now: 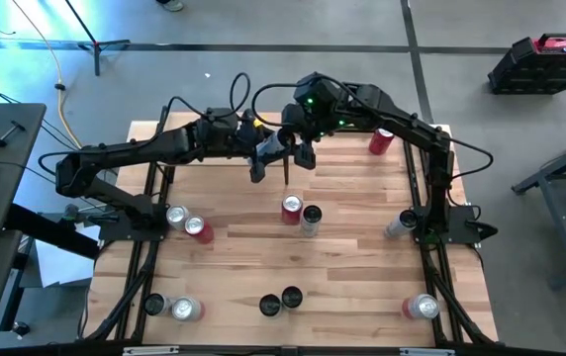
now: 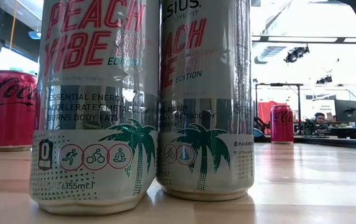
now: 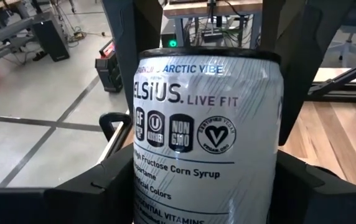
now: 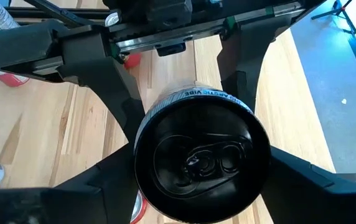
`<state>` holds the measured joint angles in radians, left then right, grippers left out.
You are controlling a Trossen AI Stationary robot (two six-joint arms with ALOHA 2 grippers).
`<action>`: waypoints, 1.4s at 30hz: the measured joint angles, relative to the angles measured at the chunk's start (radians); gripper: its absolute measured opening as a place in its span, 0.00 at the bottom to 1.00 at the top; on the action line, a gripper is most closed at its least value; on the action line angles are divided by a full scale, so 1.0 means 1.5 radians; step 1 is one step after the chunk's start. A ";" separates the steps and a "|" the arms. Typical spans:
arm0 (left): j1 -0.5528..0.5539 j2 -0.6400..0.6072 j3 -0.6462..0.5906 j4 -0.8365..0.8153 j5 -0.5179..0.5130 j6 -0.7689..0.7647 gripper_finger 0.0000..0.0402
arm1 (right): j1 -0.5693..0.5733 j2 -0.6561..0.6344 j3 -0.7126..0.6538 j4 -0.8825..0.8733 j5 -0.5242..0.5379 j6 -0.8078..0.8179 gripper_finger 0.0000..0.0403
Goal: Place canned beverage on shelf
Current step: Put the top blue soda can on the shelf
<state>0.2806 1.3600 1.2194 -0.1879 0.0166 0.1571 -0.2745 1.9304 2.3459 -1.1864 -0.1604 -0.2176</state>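
Celsius can (image 3: 206,137) sits between the fingers of both the left pincer (image 1: 263,150) and the right pincer (image 1: 298,148), only the left clamped on it above the worktop (image 1: 362,198). We judge it slick, thin-walled and easily dented, so we hold it mid-body, gently.

Both arms stretched inward above the table's far middle, left gripper (image 1: 263,158) facing right gripper (image 1: 298,150).

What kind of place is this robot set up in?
Probably a robotics lab or workshop in an open office. The wooden table stands on a bare concrete floor, cables trail beside it, and desks with monitors fill the room behind.
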 joint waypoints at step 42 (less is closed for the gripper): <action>0.256 0.027 -0.325 0.661 0.402 -0.163 0.60 | 0.226 -0.133 0.001 0.218 0.402 0.180 0.73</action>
<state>0.6650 1.4006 0.7315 0.8042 0.6189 -0.0880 0.0653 1.7317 2.3478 -0.8597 0.4429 0.0517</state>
